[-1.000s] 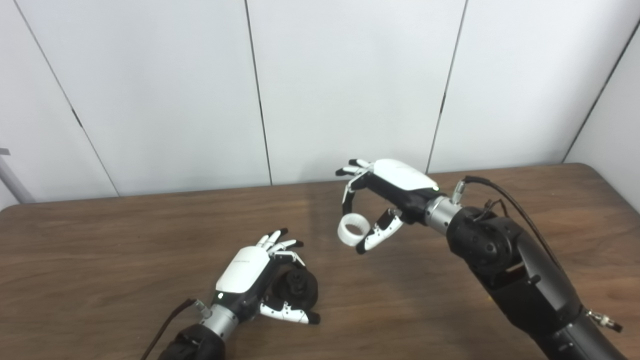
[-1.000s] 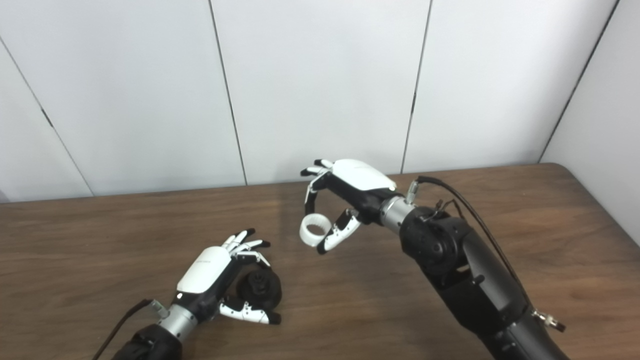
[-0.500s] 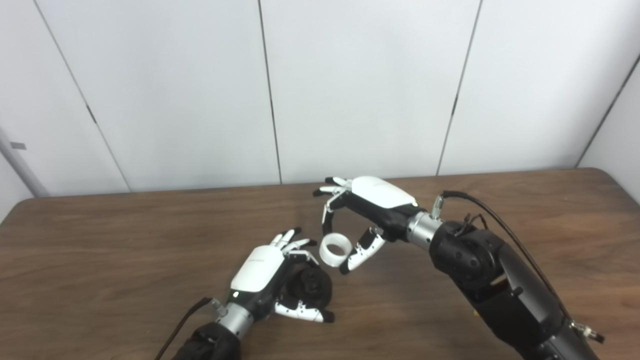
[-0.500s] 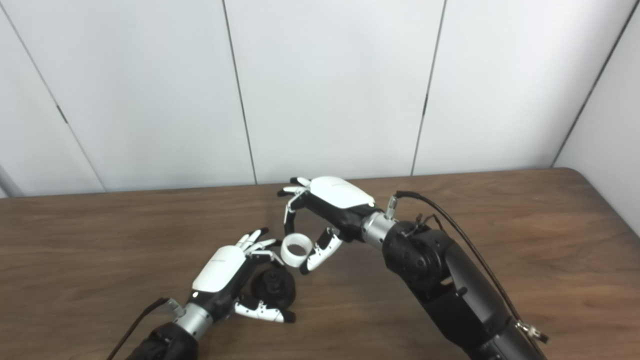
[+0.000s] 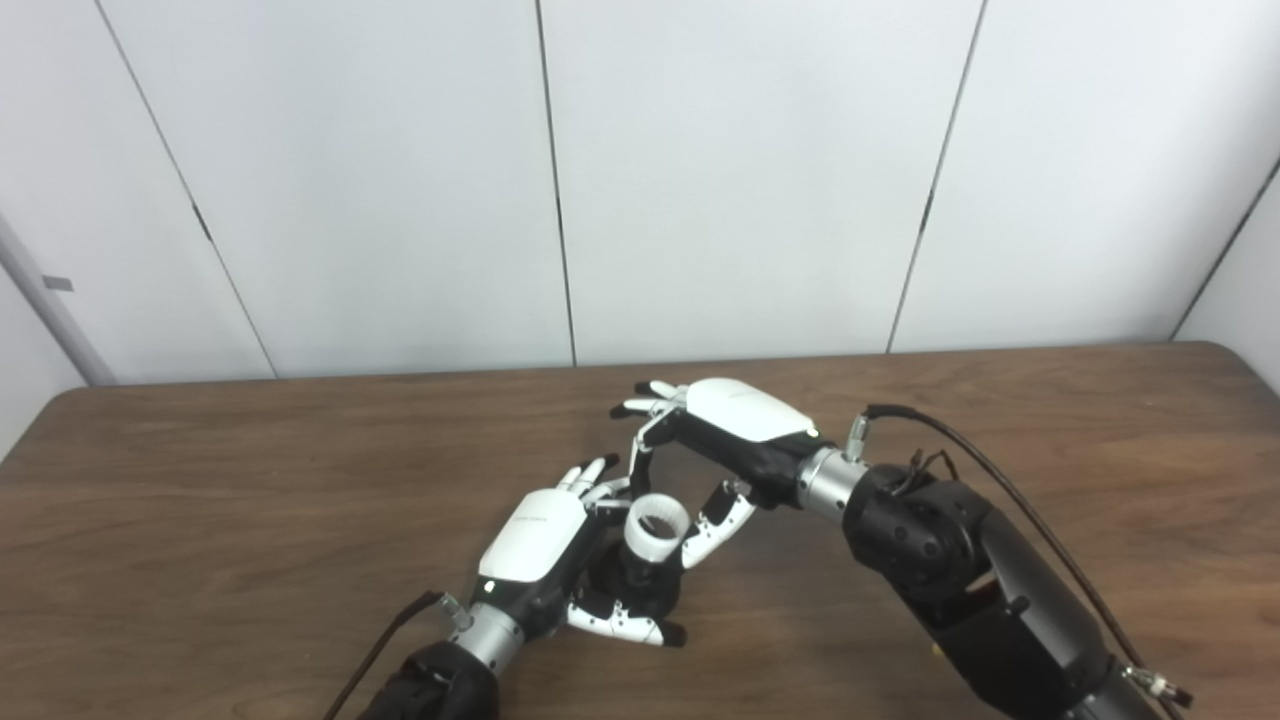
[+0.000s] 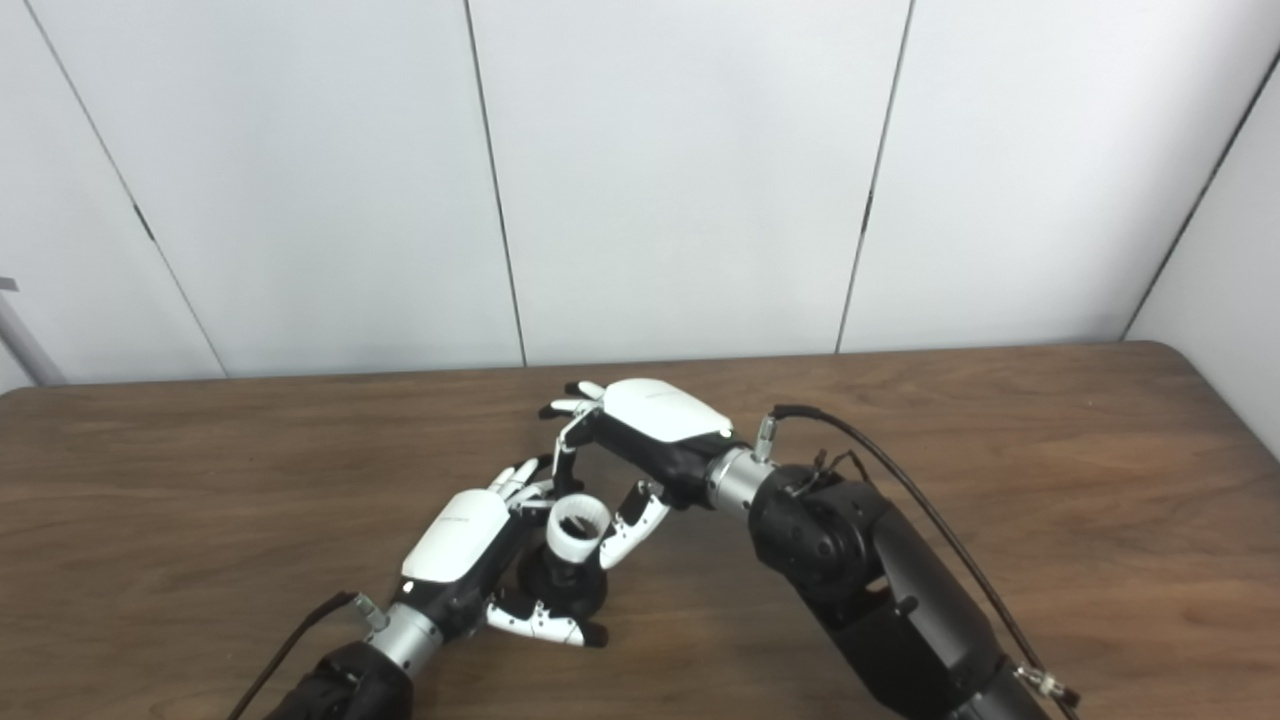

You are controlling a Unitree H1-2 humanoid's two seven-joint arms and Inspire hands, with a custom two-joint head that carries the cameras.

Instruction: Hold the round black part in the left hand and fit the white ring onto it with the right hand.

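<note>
My left hand [image 5: 545,548] rests low on the brown table [image 5: 200,520], shut on the round black part [image 5: 630,592], which peeks out between its fingers and thumb. The white ring [image 5: 656,526] sits right over the top of the black part, pinched between a finger and the thumb of my right hand [image 5: 730,440]. The ring's opening faces up and toward me. Whether the ring is seated on the part or only touching it is hidden. In the right eye view the same ring [image 6: 578,531] stands above the black part [image 6: 568,590].
A black cable [image 5: 990,480] loops off my right wrist over the forearm. White wall panels [image 5: 700,180] stand behind the table's far edge. The table's right corner [image 5: 1230,360] is rounded.
My right hand has carried the white ring left and down, from well apart to directly onto the black part. The left hand has kept its hold. The camera has shifted as well.
</note>
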